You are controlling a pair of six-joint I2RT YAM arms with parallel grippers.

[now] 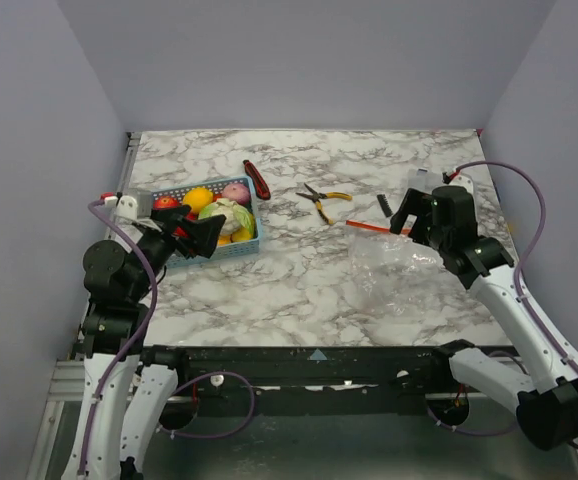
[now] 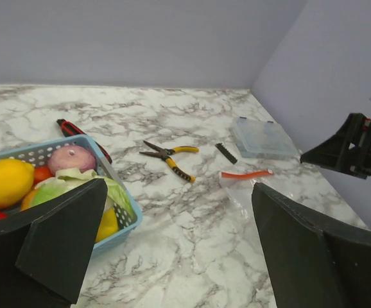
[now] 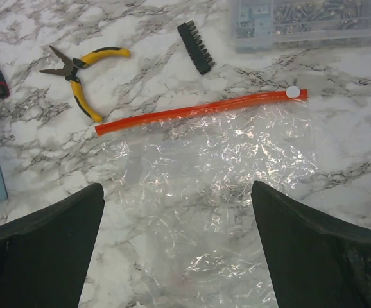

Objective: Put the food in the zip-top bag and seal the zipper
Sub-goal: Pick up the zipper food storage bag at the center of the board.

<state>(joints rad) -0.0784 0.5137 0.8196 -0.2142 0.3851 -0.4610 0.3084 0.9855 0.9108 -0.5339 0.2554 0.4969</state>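
A: Food (image 1: pixel 225 212) lies which way from your jaws?
B: Heaped in the one blue basket (image 1: pixel 241 249), just ahead of your left jaws. Roughly eight pieces, though they overlap. Your right jaws hang over the one zip-top bag (image 3: pixel 205 192), flat on the tabletop (image 1: pixel 299 290), its single zipper (image 3: pixel 198 109) running crosswise. Both jaws gape wide, empty.

Zip-top bag (image 3: pixel 217 186) lies flat on marble table (image 3: pixel 38 135) under right gripper (image 3: pixel 177 192), jaws wide apart. Zipper (image 3: pixel 201 108) runs along bag's far edge w/ white slider (image 3: pixel 293 92) at right end. Yellow pliers (image 3: pixel 83 70) far left; black bit strip (image 3: pixel 195 38) & clear box (image 3: pixel 307 22) beyond zipper.
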